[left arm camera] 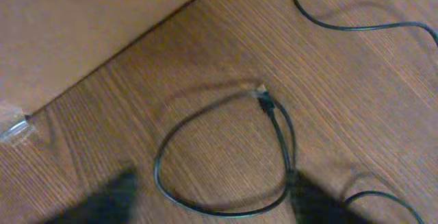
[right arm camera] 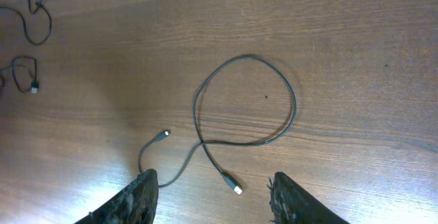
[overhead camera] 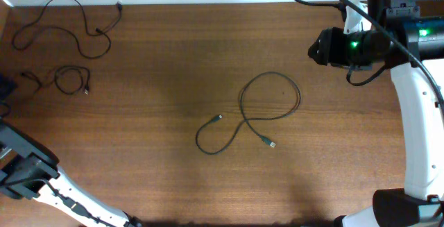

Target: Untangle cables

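Four thin black cables lie apart on the wooden table (overhead camera: pixel 173 60). A long wavy cable (overhead camera: pixel 66 26) is at the far left back. A small coiled cable (overhead camera: pixel 69 81) lies below it. A looped cable (overhead camera: pixel 267 109) with two plug ends lies in the middle. My left gripper (left arm camera: pixel 215 214) is open low over the fourth cable, left of the small coil (left arm camera: pixel 159 166), whose loop runs between the blurred fingers (left arm camera: pixel 109 200); its plug (left arm camera: pixel 263 99) points away. My right gripper (right arm camera: pixel 212 203) is open above the middle loop (right arm camera: pixel 246 101), holding nothing, with a silvery plug (right arm camera: pixel 235 186) between its fingers' line.
The left arm (overhead camera: pixel 31 175) reaches in from the bottom left corner. The right arm (overhead camera: pixel 361 43) with its thick black wiring hangs over the back right. The table's edge (left arm camera: pixel 130 42) runs close behind the fourth cable.
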`<state>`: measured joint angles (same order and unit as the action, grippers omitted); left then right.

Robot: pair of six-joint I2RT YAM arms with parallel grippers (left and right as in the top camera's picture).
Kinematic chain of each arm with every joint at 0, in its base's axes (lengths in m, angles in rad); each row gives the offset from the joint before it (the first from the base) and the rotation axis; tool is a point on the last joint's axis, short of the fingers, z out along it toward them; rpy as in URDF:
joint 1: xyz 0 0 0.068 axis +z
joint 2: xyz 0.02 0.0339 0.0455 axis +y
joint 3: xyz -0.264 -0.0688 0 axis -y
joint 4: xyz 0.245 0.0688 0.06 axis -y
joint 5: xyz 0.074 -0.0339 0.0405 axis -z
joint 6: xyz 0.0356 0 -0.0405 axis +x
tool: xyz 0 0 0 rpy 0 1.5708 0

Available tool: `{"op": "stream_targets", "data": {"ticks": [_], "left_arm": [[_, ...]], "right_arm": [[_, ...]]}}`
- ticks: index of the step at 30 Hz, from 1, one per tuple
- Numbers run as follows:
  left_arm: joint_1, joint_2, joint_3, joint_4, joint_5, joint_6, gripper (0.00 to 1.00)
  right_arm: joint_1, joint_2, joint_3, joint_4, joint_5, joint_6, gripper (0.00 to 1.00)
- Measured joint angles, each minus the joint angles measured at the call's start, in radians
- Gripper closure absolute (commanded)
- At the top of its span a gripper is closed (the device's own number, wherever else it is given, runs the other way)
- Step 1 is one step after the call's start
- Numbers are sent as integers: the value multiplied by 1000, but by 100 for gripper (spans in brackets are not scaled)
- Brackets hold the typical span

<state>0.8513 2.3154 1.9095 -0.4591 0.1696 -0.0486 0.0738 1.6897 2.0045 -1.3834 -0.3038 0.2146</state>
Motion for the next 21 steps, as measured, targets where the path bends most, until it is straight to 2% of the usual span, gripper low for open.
{"op": "stream_targets", "data": {"ticks": [4, 5, 8, 9, 11, 12, 14, 16, 21], "left_arm": [[0, 0, 0, -10, 8, -3, 3], [0, 0, 0, -19, 11, -3, 14], [0, 0, 0, -53, 54, -3, 16], [0, 0, 0, -55, 80, -3, 23], [0, 0, 0, -51, 214, -6, 28], [0, 0, 0, -51, 256, -14, 27], [-5, 0, 0, -53, 328, -64, 12], [-13, 0, 0, -84, 375, -156, 2], [-63, 0, 0, -207, 392, -259, 1]], "right_arm": [[0, 0, 0, 0, 0, 0, 47], [0, 0, 0, 0, 0, 0, 47], [0, 0, 0, 0, 0, 0, 47], [0, 0, 0, 0, 0, 0, 46], [0, 0, 0, 0, 0, 0, 46], [0, 0, 0, 0, 0, 0, 46], [0, 0, 0, 0, 0, 0, 46], [0, 0, 0, 0, 0, 1, 46], [0, 0, 0, -1, 0, 0, 46]]}}
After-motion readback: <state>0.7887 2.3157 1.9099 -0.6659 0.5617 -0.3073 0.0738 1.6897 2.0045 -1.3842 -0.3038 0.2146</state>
